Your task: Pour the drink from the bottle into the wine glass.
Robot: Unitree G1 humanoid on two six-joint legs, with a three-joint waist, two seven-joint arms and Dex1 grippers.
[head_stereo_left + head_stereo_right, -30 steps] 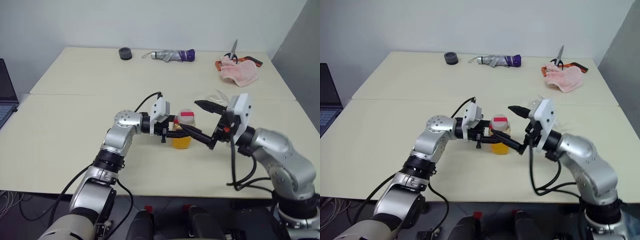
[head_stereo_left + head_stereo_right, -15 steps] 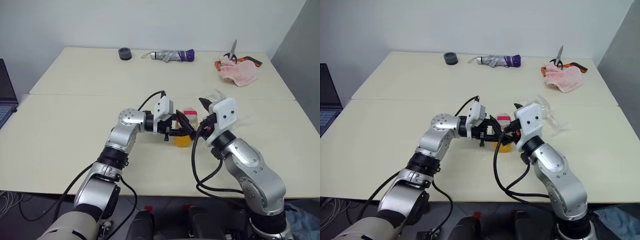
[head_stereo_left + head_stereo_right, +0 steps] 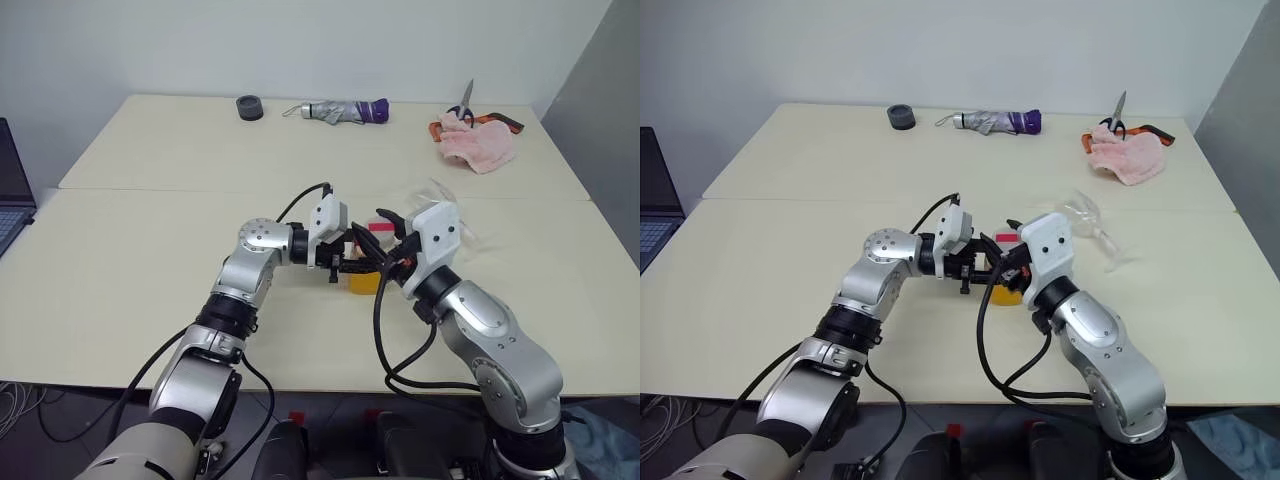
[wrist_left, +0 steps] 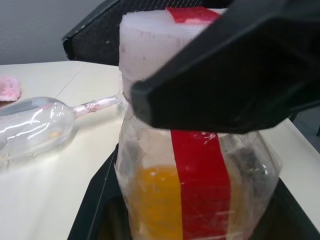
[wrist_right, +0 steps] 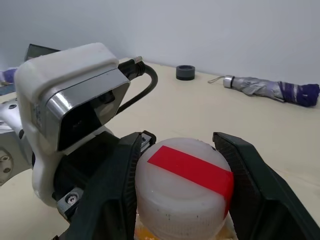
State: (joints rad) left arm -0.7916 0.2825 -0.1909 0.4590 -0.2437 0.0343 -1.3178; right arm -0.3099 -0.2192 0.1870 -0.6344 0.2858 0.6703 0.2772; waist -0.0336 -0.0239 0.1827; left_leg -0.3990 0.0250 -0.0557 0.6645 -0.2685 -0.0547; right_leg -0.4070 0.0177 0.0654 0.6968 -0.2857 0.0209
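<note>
- The bottle (image 3: 366, 268) stands upright on the cream table (image 3: 150, 250), near its middle, between the two arms.
- The left gripper (image 3: 352, 262) is clenched on the bottle's body from the robot's left side; in the left wrist view its black fingers (image 4: 95, 210) flank the clear wall on both sides.
- The drink (image 4: 150, 200) fills the lower part of the bottle; a red label strip (image 4: 200, 185) runs up its side.
- The right gripper (image 5: 182, 200) sits at the white cap (image 5: 182, 190), one finger on each side of it. In the right wrist view both fingers (image 5: 112, 195) lie against the cap's sides, so it grasps the cap.
- The wine glass (image 3: 1085, 218) lies on its side on the table just beyond the right arm, bowl toward the far side, foot toward the robot's right. It is apart from the bottle.
- At the far edge of the table lie a folded umbrella (image 3: 345, 110), a dark round object (image 3: 250, 106), and a pink cloth (image 3: 475, 142) with scissors (image 3: 466, 103) on it.
- A laptop (image 3: 12, 190) shows at the left edge.
</note>
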